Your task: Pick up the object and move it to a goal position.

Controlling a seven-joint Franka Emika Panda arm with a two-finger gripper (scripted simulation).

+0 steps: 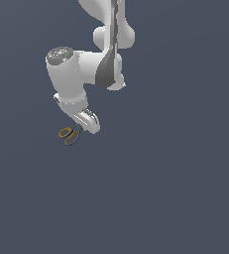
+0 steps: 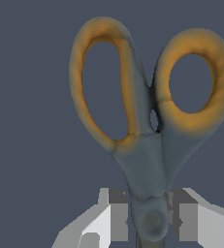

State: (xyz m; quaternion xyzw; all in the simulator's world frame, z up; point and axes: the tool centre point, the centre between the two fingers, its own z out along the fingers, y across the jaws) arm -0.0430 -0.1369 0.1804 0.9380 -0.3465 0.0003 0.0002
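Note:
The object (image 1: 69, 135) is a tiny pair of scissors with two orange-yellow ring handles and a grey-blue neck, lying just to the exterior view's left of the white gripper (image 1: 83, 130). In the wrist view the scissors (image 2: 147, 160) fill the frame, with the rings pointing away from the hand. The gripper (image 2: 151, 222) straddles the pivot end, and its two fingers (image 2: 118, 218) press against either side of the neck. The blades are hidden past the fingers. I cannot tell whether the scissors rest on the floor or hang above it.
A plain dark blue-grey surface (image 1: 175, 198) stretches all round. The white arm (image 1: 106, 49) comes down from the top of the exterior view. Nothing else shows.

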